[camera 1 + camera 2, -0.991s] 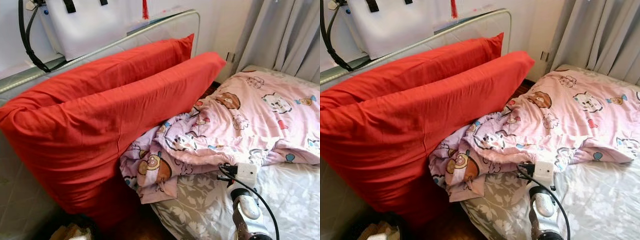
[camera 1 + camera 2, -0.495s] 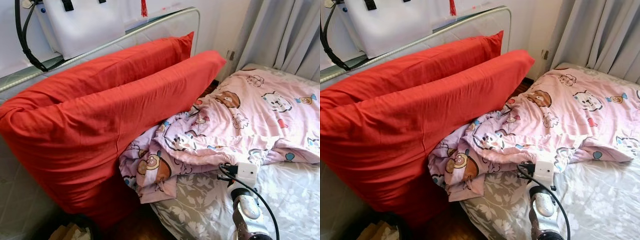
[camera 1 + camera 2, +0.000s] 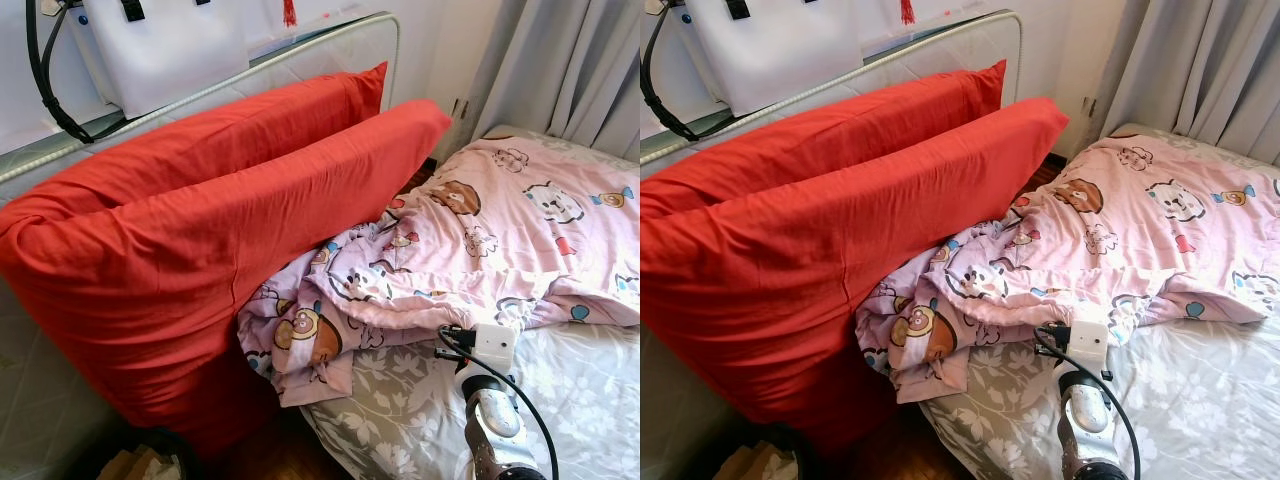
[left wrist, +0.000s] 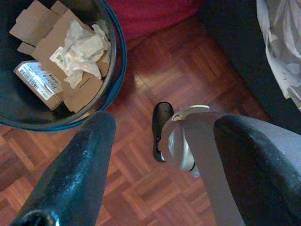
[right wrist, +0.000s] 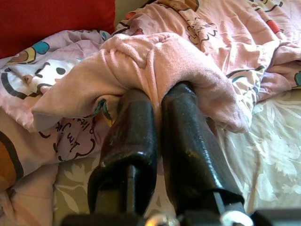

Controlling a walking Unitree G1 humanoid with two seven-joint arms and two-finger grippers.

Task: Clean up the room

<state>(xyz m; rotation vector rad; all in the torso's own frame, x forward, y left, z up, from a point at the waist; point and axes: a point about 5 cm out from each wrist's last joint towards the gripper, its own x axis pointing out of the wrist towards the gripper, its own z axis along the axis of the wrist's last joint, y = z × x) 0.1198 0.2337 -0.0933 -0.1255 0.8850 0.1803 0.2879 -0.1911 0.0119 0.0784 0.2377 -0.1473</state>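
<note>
**Right gripper pinches the quilt's near edge**

A big red folded cushion leans against an upright mattress on the left of the bed [image 3: 590, 400]. The pink cartoon quilt [image 3: 480, 250] lies crumpled across the bed, bunched beside the cushion. The right gripper [image 5: 157, 101], at the quilt's near edge, has its fingers closed on a fold. The left gripper [image 4: 160, 141] hangs with fingers apart, empty, above wooden floor near a bin [image 4: 115, 61] holding cardboard.
</note>
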